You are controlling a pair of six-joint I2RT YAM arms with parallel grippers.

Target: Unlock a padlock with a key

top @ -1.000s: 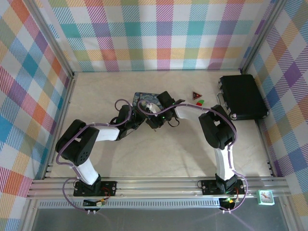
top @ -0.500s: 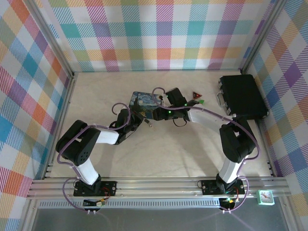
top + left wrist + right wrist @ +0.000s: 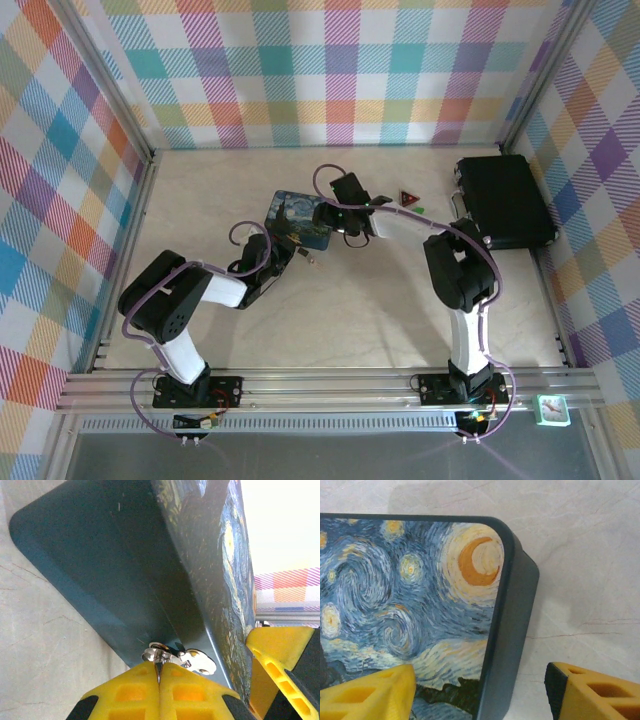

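Since a second ago the right arm has swung away from its meeting with the left one and now sits over the tin, its fingers spreading wider on the way; the left arm has barely shifted.

Counted from the left: two grippers, one key, one painted tin, one red triangle, one green piece, one black case.

The left gripper [image 3: 295, 257] lies just in front of the painted tin [image 3: 297, 218], on the near-left side of it. On the left wrist camera this gripper [image 3: 159, 672] has its yellow fingers [image 3: 127, 692] pressed together, just short of a small cluster of silver metal on the tin's wall. A thin blade sits in the seam between them, which looks like the key [image 3: 160, 656]. From above, the key [image 3: 308, 257] is a tiny speck at the fingertips, just short of the tin's near wall [image 3: 100, 570]. Whether the padlock is part of that cluster I cannot tell.

The right gripper [image 3: 338, 222] hangs over the tin's right edge. On the right wrist camera it [image 3: 480, 695] stands spread wide, holding nothing. One finger [image 3: 370, 692] is above the painted lid [image 3: 395, 580], the other above the bare table [image 3: 580, 580] beside the tin's corner.

Right of the tin lie the red triangle [image 3: 408, 198] and, just beside it, the green piece [image 3: 418, 209]. The black case [image 3: 505, 200] lies farther right still.
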